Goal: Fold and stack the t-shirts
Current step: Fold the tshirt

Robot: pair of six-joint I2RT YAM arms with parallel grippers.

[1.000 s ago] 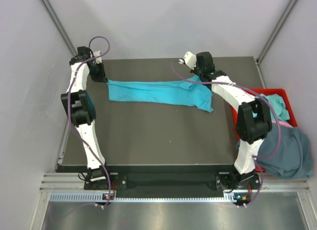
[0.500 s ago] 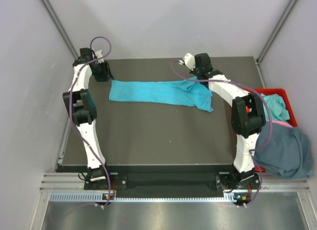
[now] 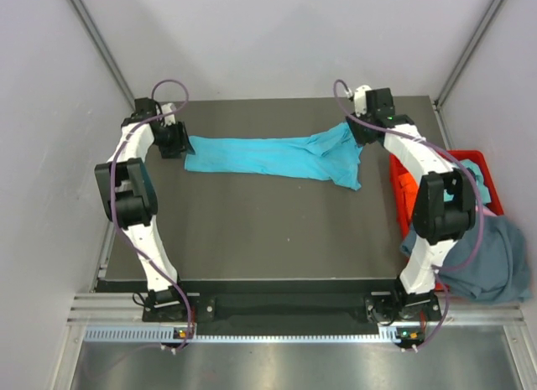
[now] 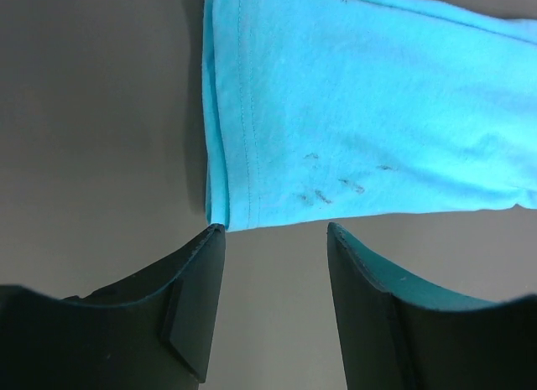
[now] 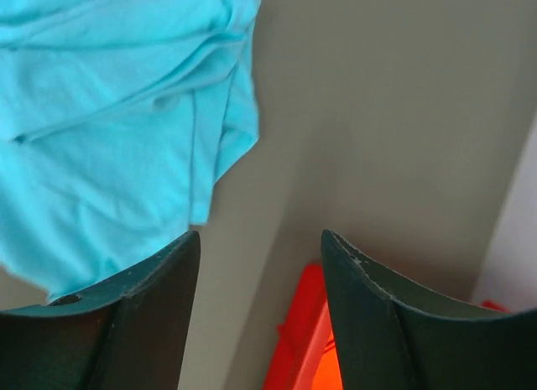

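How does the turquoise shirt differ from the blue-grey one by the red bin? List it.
Colour: the turquoise shirt is bright, the blue-grey shirt dull. Pose: the turquoise shirt lies stretched in a long flat band; the blue-grey shirt is a rumpled heap. Place: turquoise on the table, blue-grey draped over the near end of the red bin. Both are soft cloth.

Counted two arms, the left arm (image 3: 134, 184) and the right arm (image 3: 419, 168), so two tools too: left tool (image 4: 275, 235), right tool (image 5: 260, 239). One desk (image 3: 252, 231), one red bin (image 3: 474, 158). Shirts I could count for sure: two, one turquoise shirt (image 3: 260, 155) and one grey-blue shirt (image 3: 491, 260). There was more cloth bunched in the bin, but I couldn't count it.
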